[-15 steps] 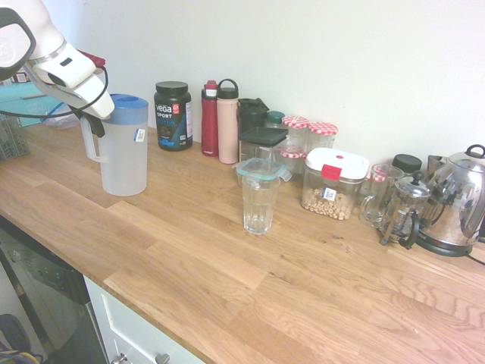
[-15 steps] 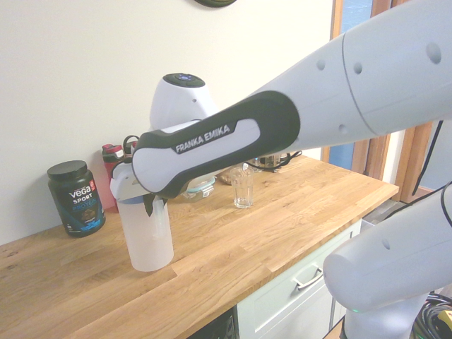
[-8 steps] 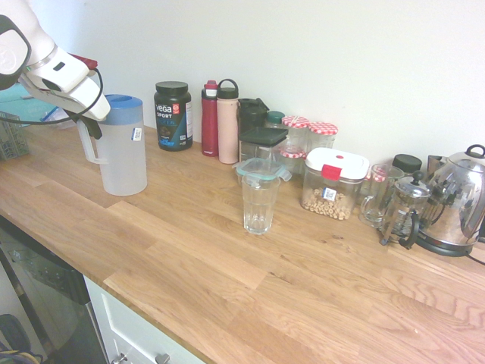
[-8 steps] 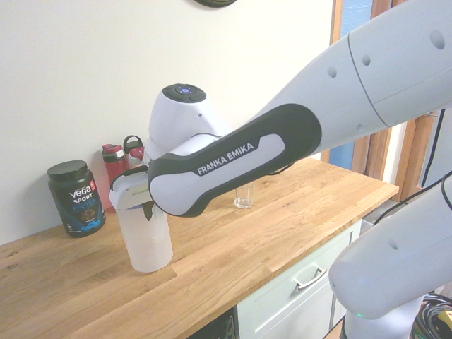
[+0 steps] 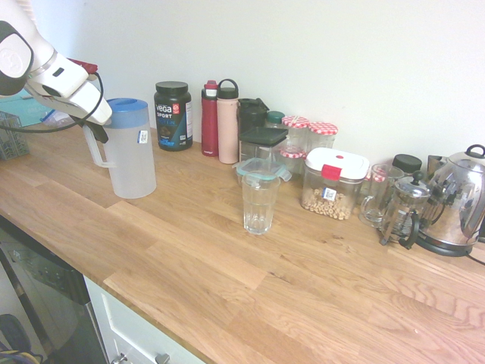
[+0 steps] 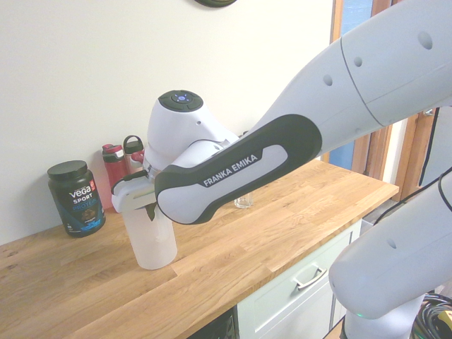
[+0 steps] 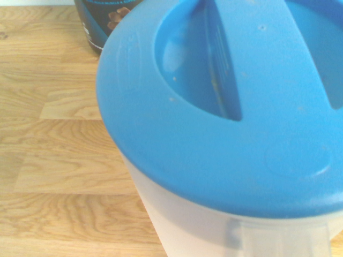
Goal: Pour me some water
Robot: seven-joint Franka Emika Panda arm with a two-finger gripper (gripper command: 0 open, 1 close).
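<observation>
The frosted plastic jug with its smooth blue lid sits on the oak-plank worktop, just left of the Vega tub. The tool is clamped on the jug's side handle. The water level inside is hard to make out. A ribbed drinking glass stands well right of the jug.

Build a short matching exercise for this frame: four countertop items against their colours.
Items:
1. jug lid
2. kettle
3. drinking glass
4. slim bottle beside the Vega tub

Colours:
A. red
B. clear
C. blue
D. shiny steel

Pairs: 1-C, 2-D, 3-B, 4-A
</observation>
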